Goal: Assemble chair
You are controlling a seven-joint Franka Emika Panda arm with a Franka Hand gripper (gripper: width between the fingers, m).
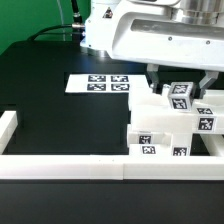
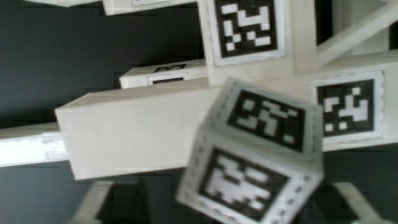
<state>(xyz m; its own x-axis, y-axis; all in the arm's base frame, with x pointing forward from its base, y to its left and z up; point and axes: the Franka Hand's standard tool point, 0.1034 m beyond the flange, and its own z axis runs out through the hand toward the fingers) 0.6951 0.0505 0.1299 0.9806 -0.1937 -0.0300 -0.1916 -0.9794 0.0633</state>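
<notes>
Over the chair [image 1: 160, 125], fingers [image 1: 157, 72] partly open, grip unclear

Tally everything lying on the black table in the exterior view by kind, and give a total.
Marker board: 1
Border rails: 3 (one along the front, one on the exterior view's left, one on its right)
Chair pieces: at least 3, packed too closely to separate for sure
Total: at least 7
</notes>
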